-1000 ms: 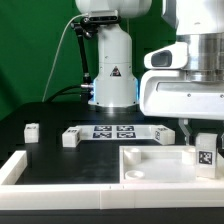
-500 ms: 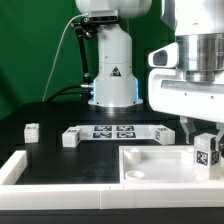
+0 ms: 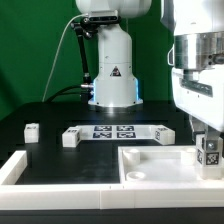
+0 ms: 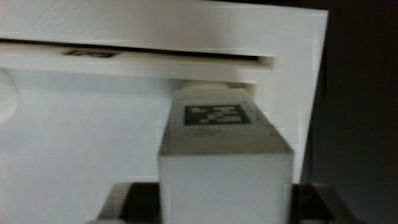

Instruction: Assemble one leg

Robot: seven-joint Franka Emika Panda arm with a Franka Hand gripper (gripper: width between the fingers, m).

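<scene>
Exterior view, lower right of the frame: the gripper (image 3: 209, 140) hangs over the white tabletop (image 3: 150, 160), its jaws closed on the leg (image 3: 210, 153), whose black-and-white tag faces the camera. Just how firmly the jaws pinch is hard to judge there; the wrist view shows the leg (image 4: 228, 135) clamped between them, its tagged end toward the tabletop's edge (image 4: 160, 60). Other small white blocks (image 3: 32, 131) (image 3: 70, 137) rest on the dark bench (image 3: 50, 115), left of the marker board (image 3: 113, 131).
</scene>
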